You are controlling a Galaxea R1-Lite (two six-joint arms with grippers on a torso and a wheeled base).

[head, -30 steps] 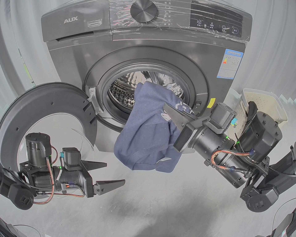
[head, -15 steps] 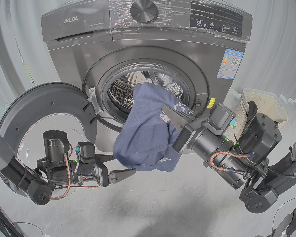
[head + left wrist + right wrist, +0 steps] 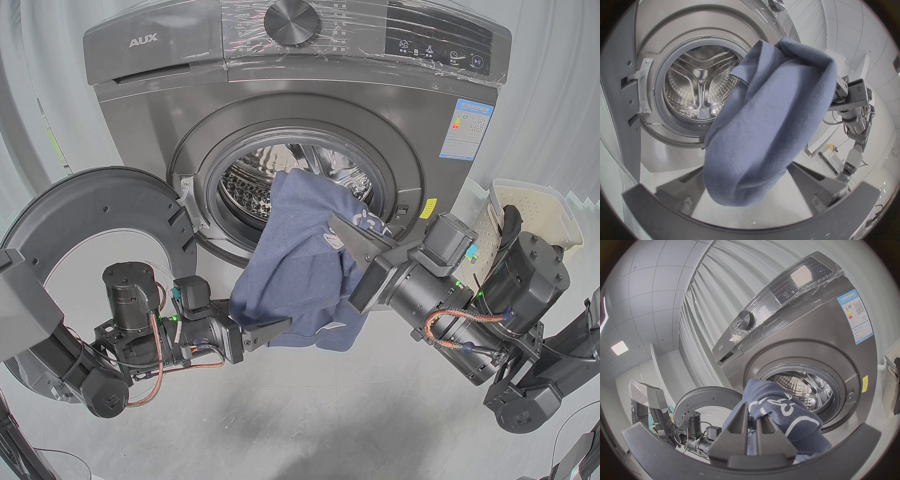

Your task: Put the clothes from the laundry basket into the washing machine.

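Blue shirt [image 3: 300, 250] hangs at the open hole of the washing machine [image 3: 156, 125] because our right gripper [image 3: 337, 226] pinches it tight, and our left gripper [image 3: 269, 319] has fingers wide around its droopy bottom, probably to lift it in.
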